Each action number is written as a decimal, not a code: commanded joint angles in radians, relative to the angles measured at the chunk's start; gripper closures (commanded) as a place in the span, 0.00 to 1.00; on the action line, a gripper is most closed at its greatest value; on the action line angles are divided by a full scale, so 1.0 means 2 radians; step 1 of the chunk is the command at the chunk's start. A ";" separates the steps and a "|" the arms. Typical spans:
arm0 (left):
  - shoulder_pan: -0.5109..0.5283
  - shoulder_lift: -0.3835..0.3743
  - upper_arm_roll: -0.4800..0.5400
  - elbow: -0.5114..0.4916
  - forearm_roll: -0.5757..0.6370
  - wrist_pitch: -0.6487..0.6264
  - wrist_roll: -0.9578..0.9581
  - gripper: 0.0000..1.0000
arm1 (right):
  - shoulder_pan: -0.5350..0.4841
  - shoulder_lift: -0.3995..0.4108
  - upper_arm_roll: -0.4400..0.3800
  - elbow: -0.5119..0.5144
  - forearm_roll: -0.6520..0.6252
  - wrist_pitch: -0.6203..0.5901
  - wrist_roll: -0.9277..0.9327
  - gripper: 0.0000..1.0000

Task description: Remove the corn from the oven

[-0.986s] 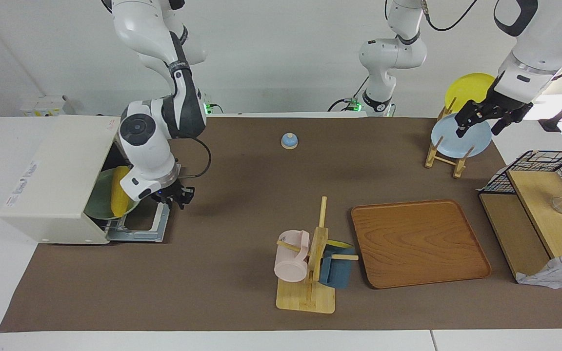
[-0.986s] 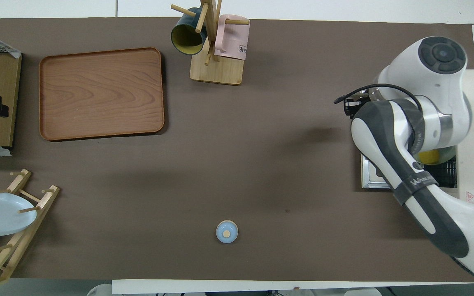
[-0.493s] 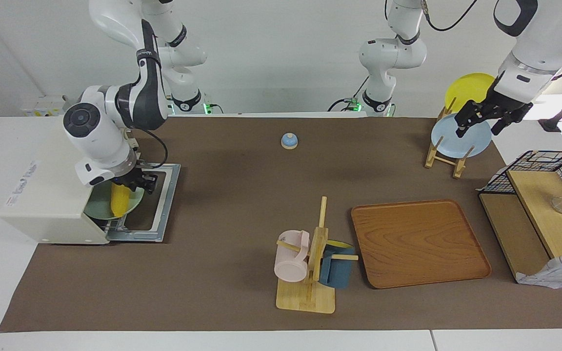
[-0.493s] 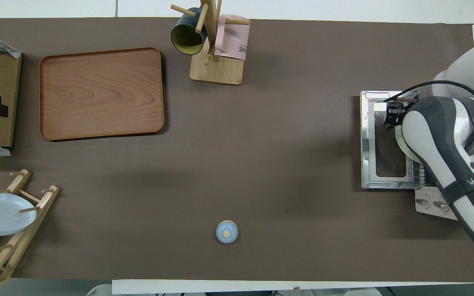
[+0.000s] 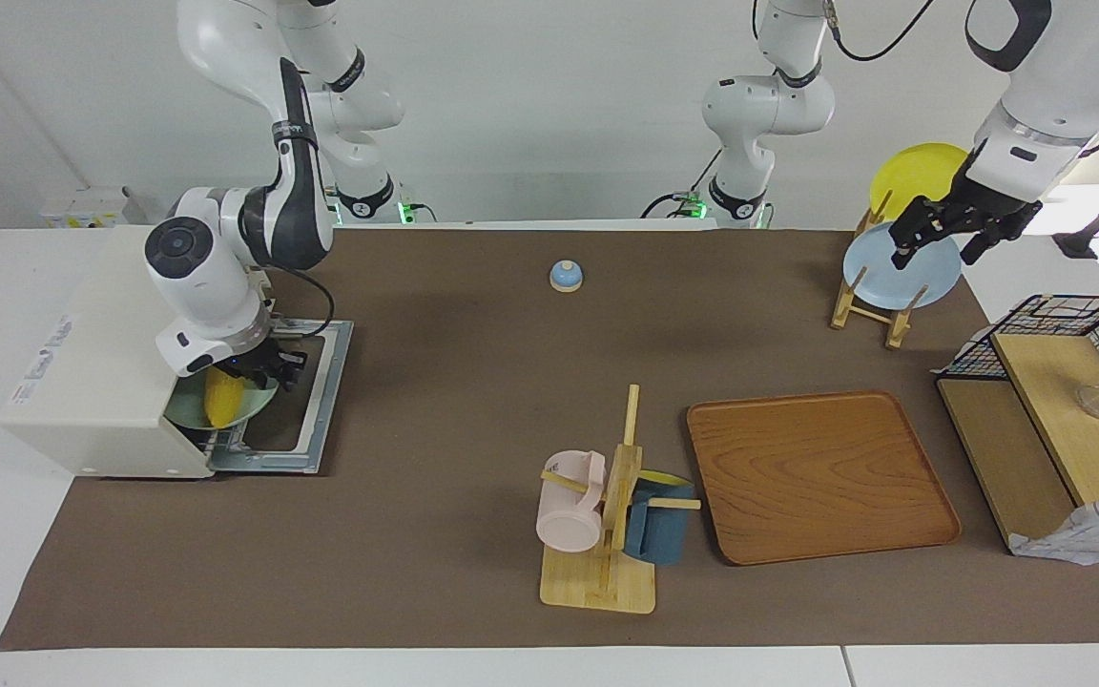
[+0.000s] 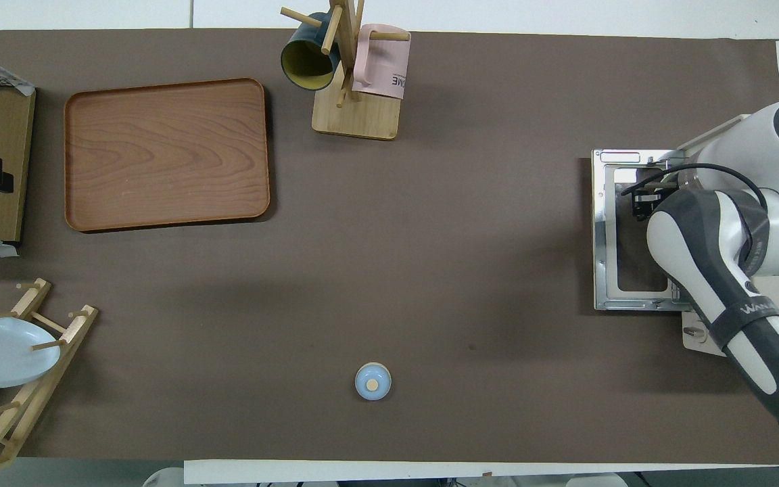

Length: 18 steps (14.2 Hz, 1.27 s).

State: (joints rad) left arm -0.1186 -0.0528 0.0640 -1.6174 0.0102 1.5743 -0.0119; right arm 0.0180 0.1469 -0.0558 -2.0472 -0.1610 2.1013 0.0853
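Note:
The cream-white oven [image 5: 101, 343] stands at the right arm's end of the table, its door [image 5: 306, 401] folded down flat. The yellow corn [image 5: 218, 399] lies on a pale green plate [image 5: 249, 408] at the oven's mouth. My right gripper [image 5: 273, 367] is low at the rim of the green plate, beside the corn, at the oven's opening. In the overhead view my right gripper [image 6: 645, 203] shows above the open door [image 6: 623, 250], and the arm hides the corn. My left gripper [image 5: 939, 243] waits, open and empty, over the plate rack.
A wooden rack [image 5: 869, 301] holds a light blue plate [image 5: 893, 277] and a yellow plate [image 5: 917, 172]. A wooden tray [image 5: 817, 477], a mug tree [image 5: 607, 515] with two mugs, a small blue bell [image 5: 566, 275] and a wire-and-wood shelf [image 5: 1055, 420] share the mat.
My right arm has swung from in front of the door to over the oven, and its gripper has moved in beside the corn at the oven's mouth. The left arm has not moved.

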 commanded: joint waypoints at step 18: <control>0.002 -0.004 -0.001 -0.002 0.006 -0.006 0.003 0.00 | 0.359 0.287 0.042 0.432 0.072 -0.098 0.470 0.99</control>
State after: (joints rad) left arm -0.1186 -0.0528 0.0640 -1.6174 0.0102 1.5743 -0.0119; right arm 0.7371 0.7182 0.0221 -1.1538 -0.0397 1.8352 0.9964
